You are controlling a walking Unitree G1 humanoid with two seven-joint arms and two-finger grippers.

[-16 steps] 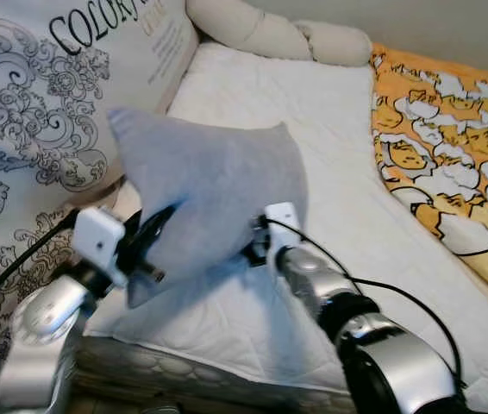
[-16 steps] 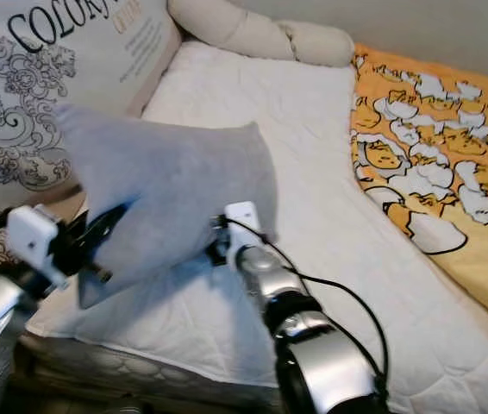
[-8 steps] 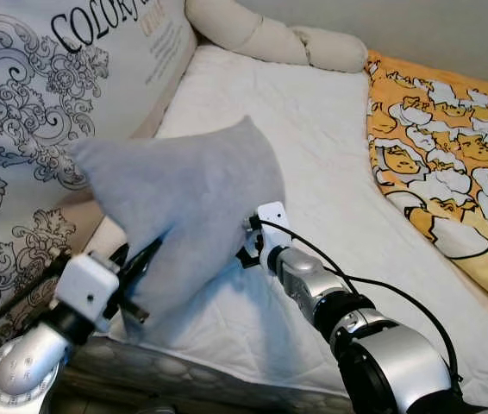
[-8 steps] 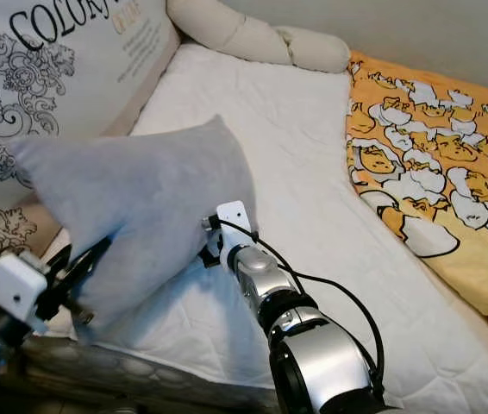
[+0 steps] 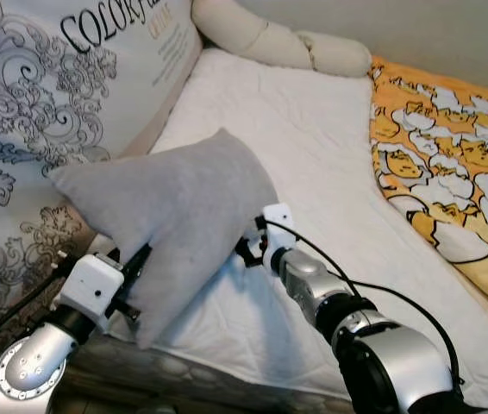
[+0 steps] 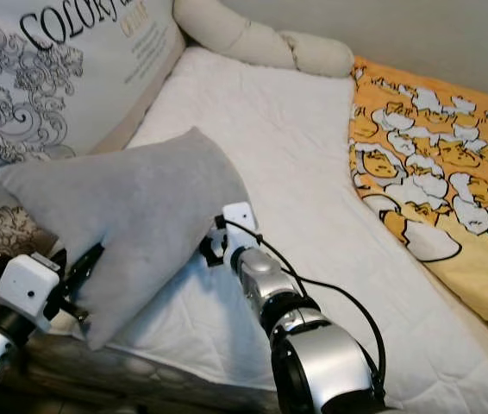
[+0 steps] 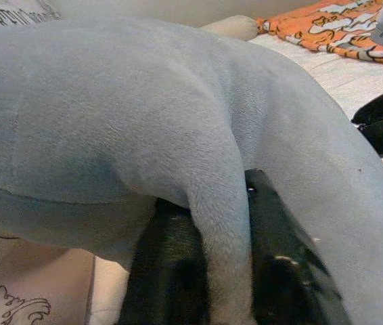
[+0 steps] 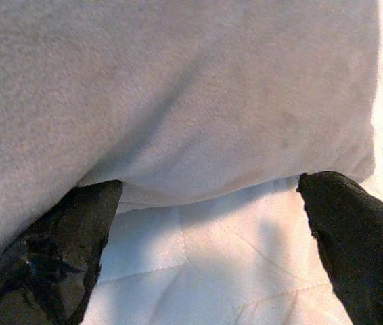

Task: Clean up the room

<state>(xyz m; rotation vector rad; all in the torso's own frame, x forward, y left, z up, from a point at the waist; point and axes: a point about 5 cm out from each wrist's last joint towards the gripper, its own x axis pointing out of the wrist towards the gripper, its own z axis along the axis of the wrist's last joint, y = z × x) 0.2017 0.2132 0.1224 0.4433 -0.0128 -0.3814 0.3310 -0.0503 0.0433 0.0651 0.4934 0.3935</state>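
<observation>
A grey pillow (image 5: 175,211) is held tilted over the near left part of the white mattress (image 5: 313,138), leaning toward the big printed cushion. My left gripper (image 5: 134,264) is shut on a fold at the pillow's lower edge; the left wrist view shows the grey fabric (image 7: 178,122) pinched between the two black fingers (image 7: 171,271). My right gripper (image 5: 246,250) is at the pillow's right corner. In the right wrist view its fingers (image 8: 63,257) stand apart, open, with the pillow (image 8: 178,88) just beyond them and mattress between them.
A large white cushion with black scrollwork and lettering (image 5: 54,103) stands along the left side. A beige bolster (image 5: 270,43) lies at the far end. An orange patterned blanket (image 5: 451,155) covers the right side. The bed's front edge (image 5: 227,375) runs just below the pillow.
The pillow has come down and leftward with my left gripper, which still holds it up. My right gripper has stayed by its right corner.
</observation>
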